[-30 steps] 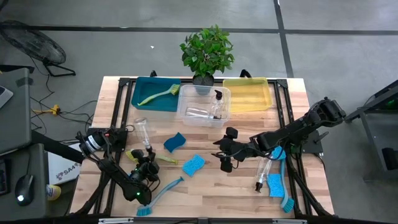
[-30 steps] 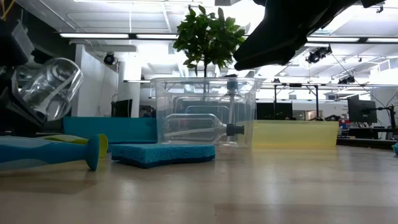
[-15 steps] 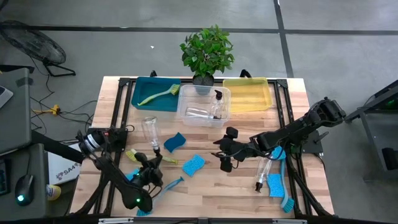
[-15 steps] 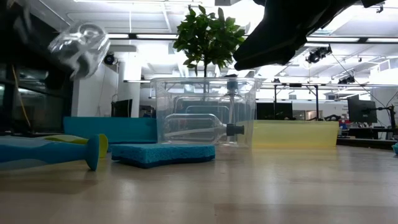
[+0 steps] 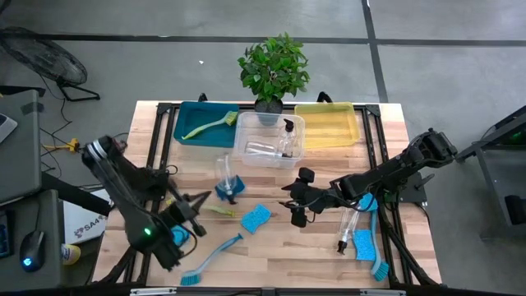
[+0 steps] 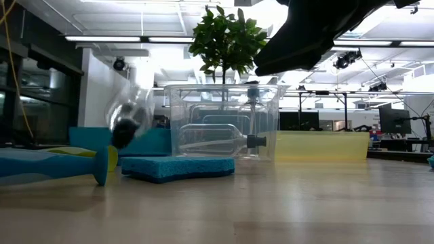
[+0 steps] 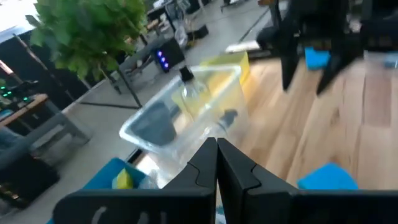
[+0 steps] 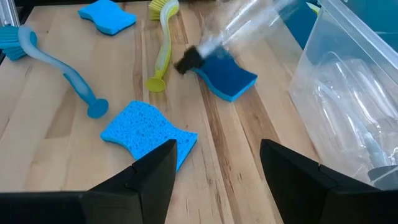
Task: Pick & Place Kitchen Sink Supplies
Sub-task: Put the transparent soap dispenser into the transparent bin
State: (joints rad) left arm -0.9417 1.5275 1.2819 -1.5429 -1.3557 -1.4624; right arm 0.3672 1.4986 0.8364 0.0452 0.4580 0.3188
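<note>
Wooden table (image 5: 279, 247), blue sponges (image 5: 256, 218), dish brushes (image 5: 215, 253), three bins (image 5: 269, 140)

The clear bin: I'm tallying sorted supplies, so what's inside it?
The clear bin holds at least two pump bottles, one upright and one lying down. Whether anything lies beneath them cannot be seen.

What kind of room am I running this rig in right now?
Probably a lab or workshop: rows of ceiling strip lights over desks with monitors behind the table, and a bare grey concrete floor around the wooden table.
</note>
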